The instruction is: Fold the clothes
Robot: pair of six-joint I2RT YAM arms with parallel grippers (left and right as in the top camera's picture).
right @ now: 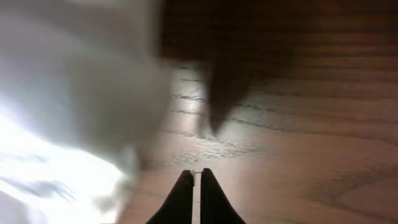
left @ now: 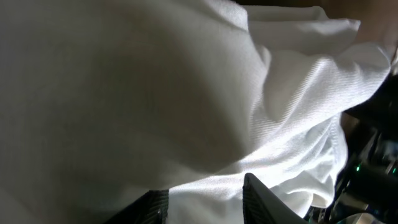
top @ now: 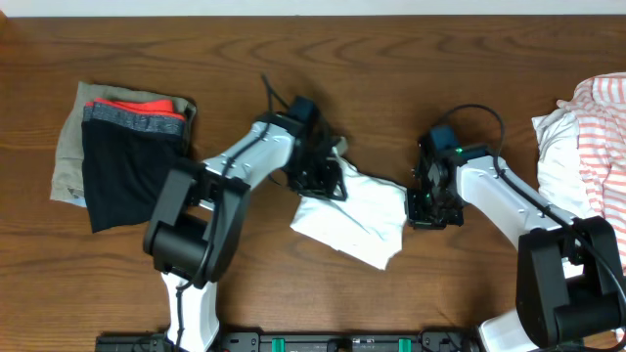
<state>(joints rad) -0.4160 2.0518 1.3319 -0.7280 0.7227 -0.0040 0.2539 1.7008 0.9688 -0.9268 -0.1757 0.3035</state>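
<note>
Has left jaws part open over white shirt point(top: 352, 217), at the middle of the bench point(top: 313, 59). Carries right jaws closed and empty, just beside its right edge. Runs far-left to near-right; probably favours right jaws for that end.

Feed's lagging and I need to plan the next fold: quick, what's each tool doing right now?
Left tool: part open over the plain white fabric garment.
Right tool: closed, holding nothing.
</note>
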